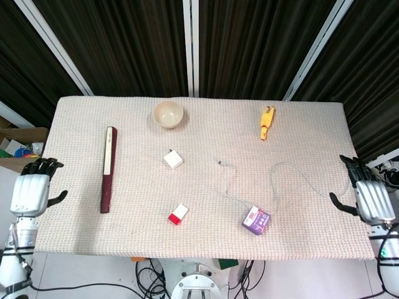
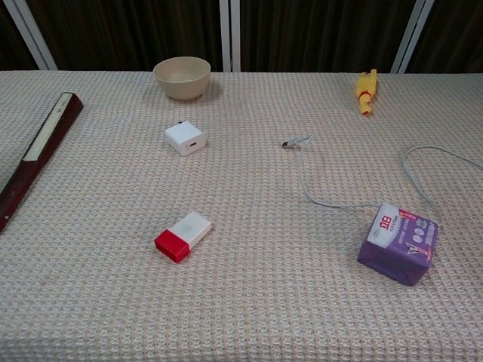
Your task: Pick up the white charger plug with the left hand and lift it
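Observation:
The white charger plug [image 1: 173, 159] [image 2: 185, 139] lies flat on the beige cloth, a little in front of the bowl, with nothing touching it. My left hand [image 1: 31, 193] hangs off the table's left edge, far from the plug, fingers apart and empty. My right hand [image 1: 370, 199] is off the table's right edge, also spread and empty. Neither hand appears in the chest view.
A cream bowl [image 1: 168, 114] stands at the back. A dark red long box [image 1: 108, 168] lies at the left. A red-and-white block [image 2: 183, 235], a white cable [image 2: 332, 197], a purple packet [image 2: 398, 243] and a yellow toy [image 1: 267, 122] also lie on the table.

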`<state>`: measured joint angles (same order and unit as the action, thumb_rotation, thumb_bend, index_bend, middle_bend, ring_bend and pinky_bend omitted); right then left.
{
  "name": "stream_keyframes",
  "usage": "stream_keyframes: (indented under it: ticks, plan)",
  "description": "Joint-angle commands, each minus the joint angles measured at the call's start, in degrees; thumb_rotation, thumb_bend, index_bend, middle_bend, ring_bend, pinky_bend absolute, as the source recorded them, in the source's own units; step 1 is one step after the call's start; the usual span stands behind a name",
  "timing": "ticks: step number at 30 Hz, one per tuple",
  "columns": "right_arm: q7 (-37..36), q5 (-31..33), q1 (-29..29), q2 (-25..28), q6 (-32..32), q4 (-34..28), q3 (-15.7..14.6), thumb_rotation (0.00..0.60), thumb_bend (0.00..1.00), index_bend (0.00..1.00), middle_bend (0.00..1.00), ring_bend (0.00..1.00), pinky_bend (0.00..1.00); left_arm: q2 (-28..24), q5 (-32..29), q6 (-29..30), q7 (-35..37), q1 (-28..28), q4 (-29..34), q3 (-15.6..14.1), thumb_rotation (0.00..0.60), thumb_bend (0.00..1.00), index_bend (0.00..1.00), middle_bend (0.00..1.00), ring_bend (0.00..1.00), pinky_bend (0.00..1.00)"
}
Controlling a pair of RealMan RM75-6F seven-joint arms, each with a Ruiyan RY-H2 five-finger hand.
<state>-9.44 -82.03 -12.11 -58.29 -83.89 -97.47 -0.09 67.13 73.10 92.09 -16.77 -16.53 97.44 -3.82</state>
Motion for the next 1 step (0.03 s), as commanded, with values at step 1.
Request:
stream_keyframes:
  ticks: [1]
  plan:
    - [-2.8, -2.9, 3.2, -0.5, -2.8, 1.9, -2.2, 0.6, 0.33, 0.03, 0.12, 0.02, 0.15, -0.6, 5.3, 5.4, 1.4, 5.1, 0.7, -3.3, 0.6, 0.13, 0.3, 0.24, 0.17, 0.24]
